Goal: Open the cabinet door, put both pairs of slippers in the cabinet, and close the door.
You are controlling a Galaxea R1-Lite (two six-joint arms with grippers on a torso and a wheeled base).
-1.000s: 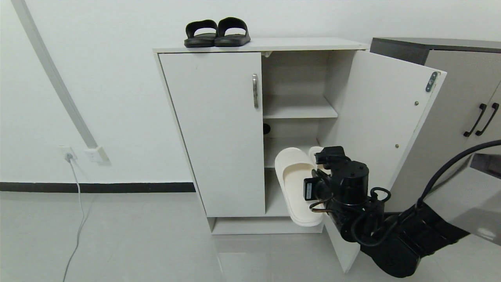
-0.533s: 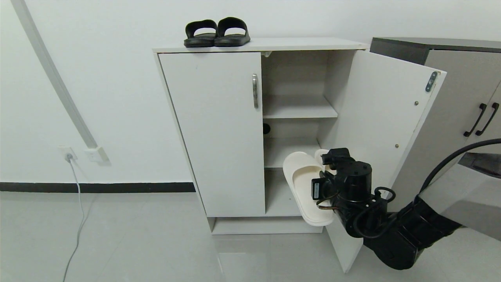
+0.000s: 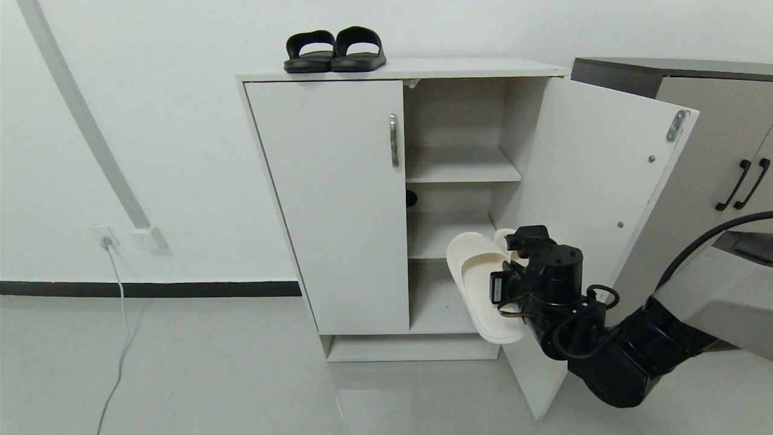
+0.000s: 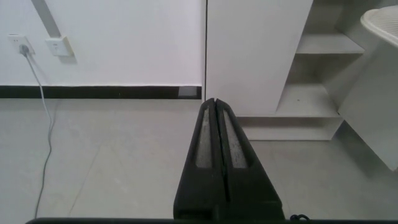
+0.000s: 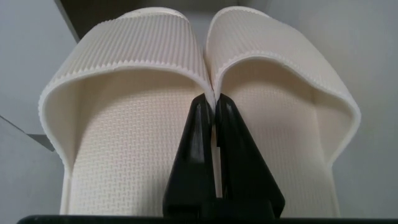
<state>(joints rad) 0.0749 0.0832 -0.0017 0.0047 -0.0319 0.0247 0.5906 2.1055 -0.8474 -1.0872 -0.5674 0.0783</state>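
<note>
Currently: right door (image 3: 595, 181) of white two-door cabinet (image 3: 326, 205) open. Right tool (image 5: 214, 102) pinches cream ribbed slippers (image 3: 480, 284) at lower-shelf opening, not yet shelved. Black slide slippers (image 3: 335, 51) atop cabinet, untouched. Left tool (image 4: 215, 106) pressed together, empty. Door closing pending.

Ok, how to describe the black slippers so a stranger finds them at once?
Find the white cabinet with one door open. The black slippers sit side by side on its top, toward the left. The only other pair is cream, held lower by the right end effector.
</note>
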